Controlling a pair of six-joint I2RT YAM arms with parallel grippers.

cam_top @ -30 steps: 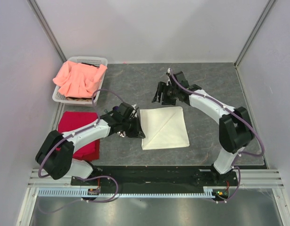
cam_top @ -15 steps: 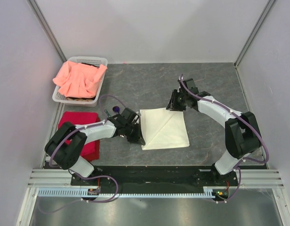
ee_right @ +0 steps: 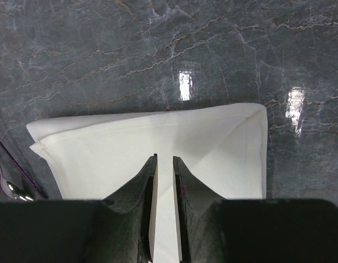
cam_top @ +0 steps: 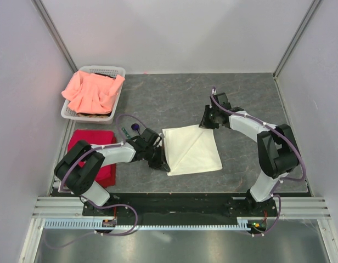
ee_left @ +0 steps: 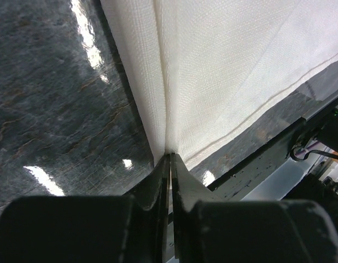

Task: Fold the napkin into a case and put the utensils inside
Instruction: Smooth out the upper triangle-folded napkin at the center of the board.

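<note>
The left gripper (ee_left: 170, 156) is pinched shut on the near-left corner of the napkin (cam_top: 192, 149), and the cloth ridges up into its tips. The napkin lies flat mid-counter (cam_top: 240, 98), spreading rightward. Diagonally opposite, by the far-right corner, the right gripper (ee_right: 164, 159) stands narrow over the cloth; whether it grips is unclear.

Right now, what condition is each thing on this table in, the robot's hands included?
napkin, folded, mostly flat, left edge pinched up.
left hand, shut on the napkin's left edge.
right hand, nearly closed over the napkin's far edge; grip unclear.
utensils, lying loose beside the napkin, not inside it.
red cloth, folded flat.
pink cloth, heaped in the basket.
</note>
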